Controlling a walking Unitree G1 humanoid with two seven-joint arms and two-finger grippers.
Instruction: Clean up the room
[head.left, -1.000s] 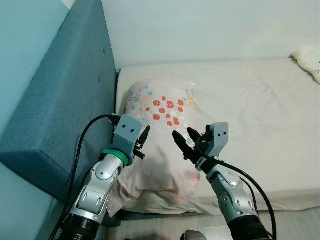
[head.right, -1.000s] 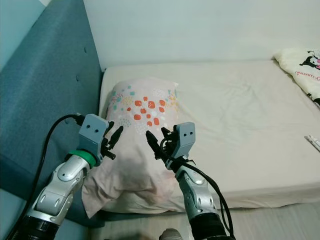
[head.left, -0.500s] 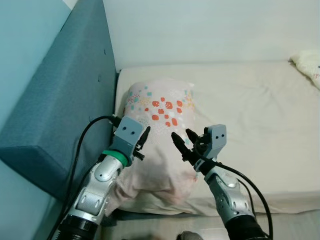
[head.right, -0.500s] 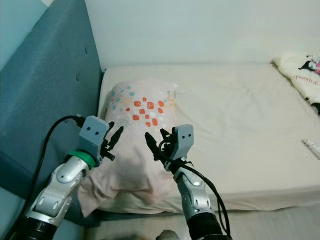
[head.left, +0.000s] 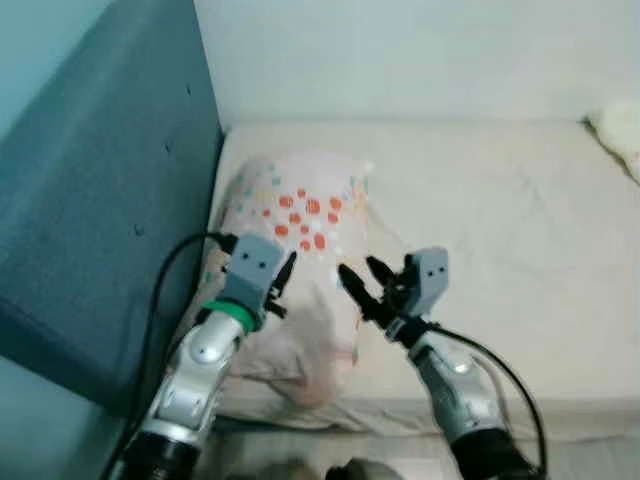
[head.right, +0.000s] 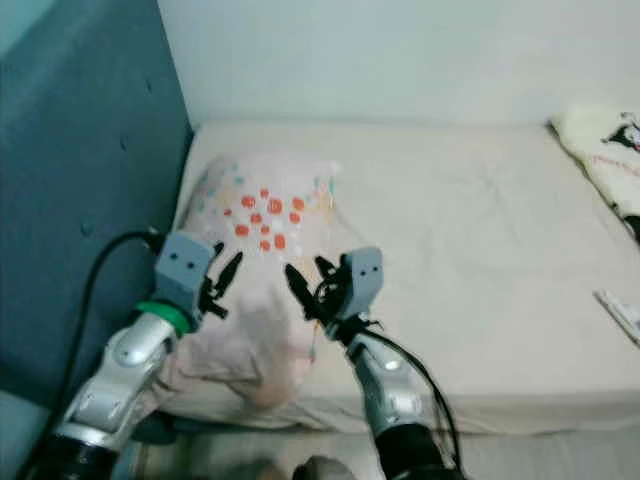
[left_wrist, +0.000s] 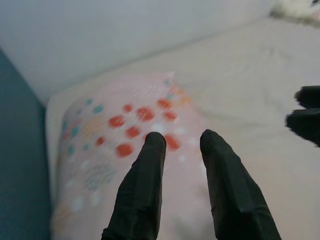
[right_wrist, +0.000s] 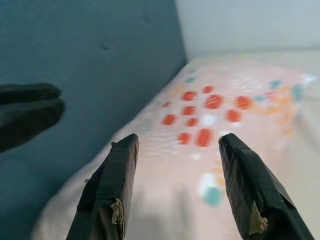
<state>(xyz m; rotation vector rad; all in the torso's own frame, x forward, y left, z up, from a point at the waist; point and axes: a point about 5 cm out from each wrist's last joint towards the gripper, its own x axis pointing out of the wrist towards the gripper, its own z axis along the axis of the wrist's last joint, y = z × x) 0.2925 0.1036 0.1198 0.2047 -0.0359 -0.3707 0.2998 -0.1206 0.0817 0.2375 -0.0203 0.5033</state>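
Observation:
A pale pink pillow (head.left: 295, 240) with red, teal and orange spots lies at the head end of the cream mattress (head.left: 500, 220), against the blue headboard. Its near corner droops over the bed's front edge. My left gripper (head.left: 284, 276) hovers over the pillow's left side, open by a narrow gap (left_wrist: 182, 140) with nothing in it. My right gripper (head.left: 358, 270) hangs by the pillow's right edge, wide open (right_wrist: 179, 142) and empty. The two grippers point forward, a hand's width apart.
The padded blue headboard (head.left: 100, 200) rises along the left. A white wall (head.left: 400, 50) runs behind the bed. A white cloth with a cartoon print (head.right: 610, 150) lies at the far right of the mattress, and a small flat object (head.right: 620, 310) sits near the right edge.
The whole picture has shifted and blurred, so the camera has moved. Both grippers stay open over the pillow in about the same pose.

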